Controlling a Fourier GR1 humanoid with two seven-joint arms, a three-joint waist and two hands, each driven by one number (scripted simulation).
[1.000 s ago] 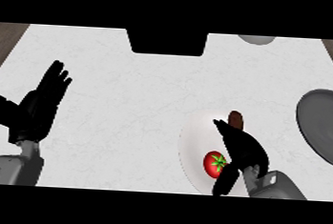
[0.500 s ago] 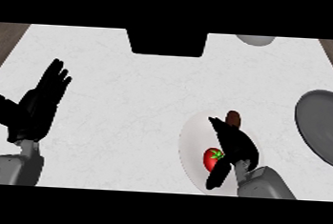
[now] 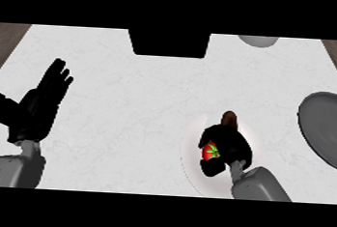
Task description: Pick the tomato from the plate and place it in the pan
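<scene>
Where round white plate (image 3: 192,158) sits lower right: right robot hand (image 3: 228,143) curled round glossy red tomato (image 3: 211,152); left robot hand (image 3: 38,104) spread flat, fingers straight; dark round pan (image 3: 327,128) at right edge; marbled white table (image 3: 144,95).

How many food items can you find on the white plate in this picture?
2. A red tomato lies at the plate's middle, with the right hand curled over it; a brown item sits at the far rim. The hand may hide more.
</scene>
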